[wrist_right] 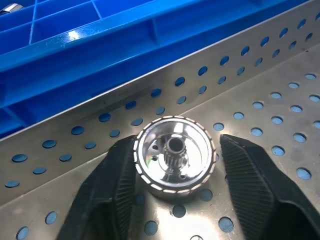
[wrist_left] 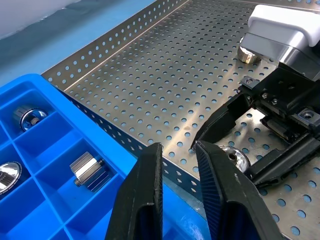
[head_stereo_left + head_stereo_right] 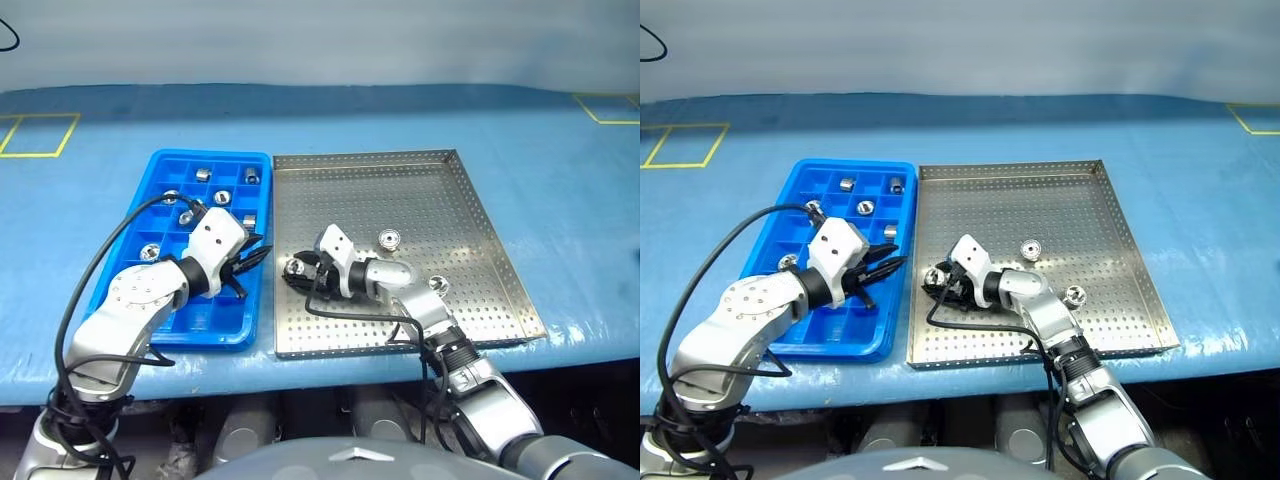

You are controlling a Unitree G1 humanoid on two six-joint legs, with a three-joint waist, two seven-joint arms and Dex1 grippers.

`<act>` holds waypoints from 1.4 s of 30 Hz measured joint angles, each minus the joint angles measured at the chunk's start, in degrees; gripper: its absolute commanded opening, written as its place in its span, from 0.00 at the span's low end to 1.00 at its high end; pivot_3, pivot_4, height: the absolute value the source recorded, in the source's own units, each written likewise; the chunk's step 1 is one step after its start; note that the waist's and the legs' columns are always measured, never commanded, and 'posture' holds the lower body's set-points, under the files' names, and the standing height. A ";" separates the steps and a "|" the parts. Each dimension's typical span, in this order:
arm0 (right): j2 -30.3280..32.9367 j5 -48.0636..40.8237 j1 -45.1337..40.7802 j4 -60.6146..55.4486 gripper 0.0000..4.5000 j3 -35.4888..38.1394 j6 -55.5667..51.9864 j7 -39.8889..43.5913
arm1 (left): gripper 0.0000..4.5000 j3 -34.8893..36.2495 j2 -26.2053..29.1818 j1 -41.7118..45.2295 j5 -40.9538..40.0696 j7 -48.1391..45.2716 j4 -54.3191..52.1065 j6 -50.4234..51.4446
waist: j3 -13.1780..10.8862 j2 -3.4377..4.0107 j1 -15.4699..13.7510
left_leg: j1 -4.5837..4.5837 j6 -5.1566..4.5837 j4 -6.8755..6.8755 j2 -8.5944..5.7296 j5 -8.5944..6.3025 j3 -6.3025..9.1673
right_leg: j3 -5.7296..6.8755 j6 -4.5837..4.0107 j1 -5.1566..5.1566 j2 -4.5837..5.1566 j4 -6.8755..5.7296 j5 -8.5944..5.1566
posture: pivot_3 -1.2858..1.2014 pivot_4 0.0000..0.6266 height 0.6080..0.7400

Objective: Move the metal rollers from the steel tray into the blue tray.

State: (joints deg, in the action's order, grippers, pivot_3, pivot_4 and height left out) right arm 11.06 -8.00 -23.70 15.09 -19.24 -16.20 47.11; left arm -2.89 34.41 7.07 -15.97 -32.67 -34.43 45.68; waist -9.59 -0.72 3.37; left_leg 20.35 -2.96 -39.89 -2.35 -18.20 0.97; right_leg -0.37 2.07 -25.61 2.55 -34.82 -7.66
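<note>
The steel tray (image 3: 400, 190) lies on the right and the blue tray (image 3: 160, 165) sits against its left side. My right gripper (image 1: 175, 150) is low in the steel tray near its left rim, closing around a metal roller (image 1: 172, 155) that stands between its fingers. Two more rollers lie loose in the steel tray, one (image 3: 388, 238) at mid tray and one (image 3: 437, 284) beside my right forearm. Several rollers (image 3: 222, 196) sit in the blue tray's compartments. My left gripper (image 2: 177, 147) hovers over the blue tray's right edge, shut and empty.
Both trays rest on a blue table cover (image 3: 560, 200) with yellow tape squares (image 3: 40, 135) at the far corners. A black cable (image 3: 110, 240) loops from my left wrist over the blue tray. The table's front edge runs just below the trays.
</note>
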 measured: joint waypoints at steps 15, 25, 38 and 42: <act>2.09 -0.01 2.55 -8.23 0.38 3.98 0.38 -3.54 | 0.24 0.52 -0.52 -1.87 -1.21 0.17 0.00 -1.17 | -0.01 0.01 0.05 | 0.02 0.05 0.05 0.01 0.00 0.06 | 0.02 -0.01 -0.03 0.01 0.00 -0.01 | 0.49 0.24 1.00; 1.50 -1.65 2.56 -16.50 0.38 4.86 -3.24 -5.26 | 0.24 11.76 -2.71 -7.47 -3.06 6.06 -2.25 -0.77 | -0.01 0.02 0.15 | 0.03 0.10 0.08 0.06 0.02 0.15 | 0.08 -0.03 -0.05 0.02 -0.01 -0.02 | 0.50 0.24 1.00; -5.25 -0.21 -7.03 -13.04 0.38 -6.96 -3.02 0.53 | 0.24 33.87 -3.09 -20.52 -3.16 11.14 -10.94 1.76 | -0.02 0.00 -1.83 | 0.03 0.40 0.34 0.05 0.06 0.57 | 0.56 -0.35 -0.06 -0.02 0.00 -0.23 | 0.56 0.24 1.00; -6.60 0.98 -7.73 -8.08 0.38 -10.43 -2.33 2.98 | 0.24 36.14 -4.96 -24.14 -3.23 11.70 -13.14 1.83 | 0.00 -0.02 -3.42 | 0.09 0.47 0.38 0.01 0.07 0.83 | 0.84 -0.65 -0.01 -0.01 0.00 -0.43 | 0.57 0.24 1.00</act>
State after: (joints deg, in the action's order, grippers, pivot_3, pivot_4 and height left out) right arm 4.47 -7.02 -31.44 7.01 -29.67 -18.53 50.09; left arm 33.25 29.45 -17.06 -19.20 -20.97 -47.57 47.51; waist -9.59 -0.74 -0.04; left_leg 20.44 -2.48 -39.51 -2.34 -18.13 1.81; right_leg 0.46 1.42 -25.62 2.53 -34.82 -8.08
